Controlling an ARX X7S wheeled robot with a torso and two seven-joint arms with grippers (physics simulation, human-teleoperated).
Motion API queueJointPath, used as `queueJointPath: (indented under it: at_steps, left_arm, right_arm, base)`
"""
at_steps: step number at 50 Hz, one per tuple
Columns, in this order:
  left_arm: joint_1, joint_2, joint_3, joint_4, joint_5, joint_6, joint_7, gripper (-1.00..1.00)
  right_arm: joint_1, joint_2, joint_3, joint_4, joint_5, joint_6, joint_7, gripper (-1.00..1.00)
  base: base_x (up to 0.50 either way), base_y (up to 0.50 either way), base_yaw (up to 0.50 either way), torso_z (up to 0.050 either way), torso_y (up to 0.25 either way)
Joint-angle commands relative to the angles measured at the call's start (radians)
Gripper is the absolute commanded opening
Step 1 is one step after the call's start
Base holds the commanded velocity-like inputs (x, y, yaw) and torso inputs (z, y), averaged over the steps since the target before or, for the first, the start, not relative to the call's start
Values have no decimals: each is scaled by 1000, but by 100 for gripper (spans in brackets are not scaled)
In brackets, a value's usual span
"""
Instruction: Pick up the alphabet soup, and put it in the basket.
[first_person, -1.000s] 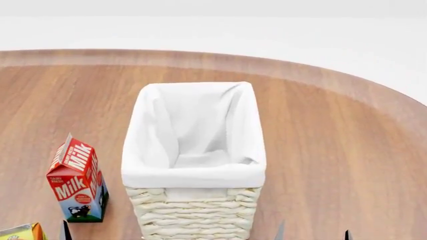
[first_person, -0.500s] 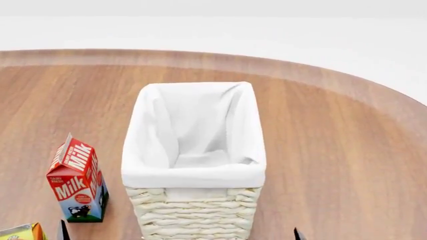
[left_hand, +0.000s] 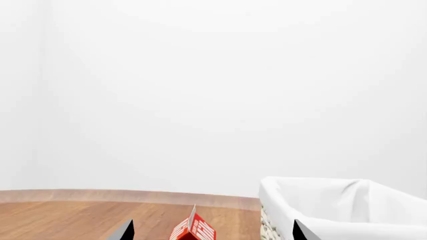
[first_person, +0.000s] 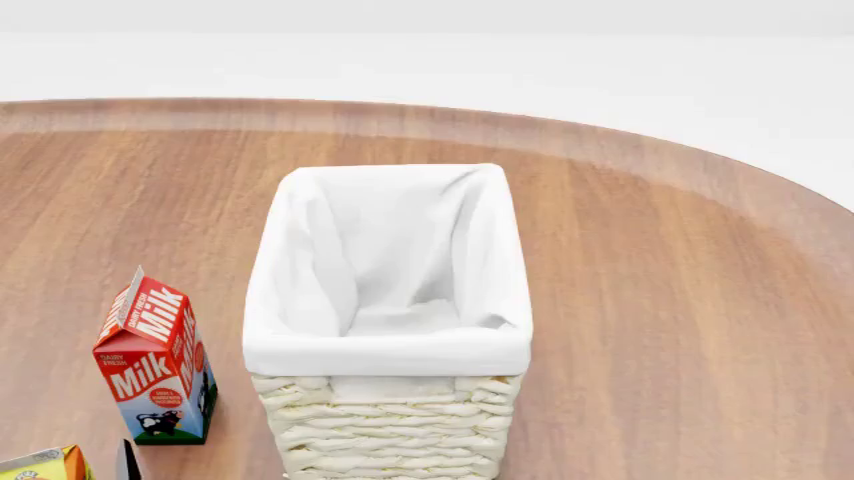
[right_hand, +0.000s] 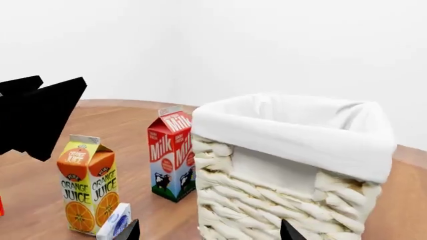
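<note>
The basket (first_person: 387, 300) stands upright in the middle of the round wooden table (first_person: 667, 300), its white cloth lining empty, and the soup can shows in none of the views. A milk carton (first_person: 154, 360) stands to its left, with an orange juice carton (right_hand: 87, 190) nearer the robot beside it. Only the spread fingertips of the left gripper (left_hand: 213, 232) and right gripper (right_hand: 208, 231) show, both open and holding nothing.
</note>
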Motion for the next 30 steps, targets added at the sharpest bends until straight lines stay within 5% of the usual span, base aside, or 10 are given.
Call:
queueJointPath:
  at_steps: [1, 30]
  left_arm:
    - [-1, -2, 3, 0, 0, 1, -4, 100]
    - [-1, -9, 12, 0, -1, 5, -11, 100]
  right_arm:
    - [-5, 34, -69, -11, -22, -10, -104, 100]
    - [-26, 85, -164, -58, -60, -13, -221, 100]
  base:
    - [0, 0, 0, 0, 0]
    - [0, 0, 0, 0, 0]
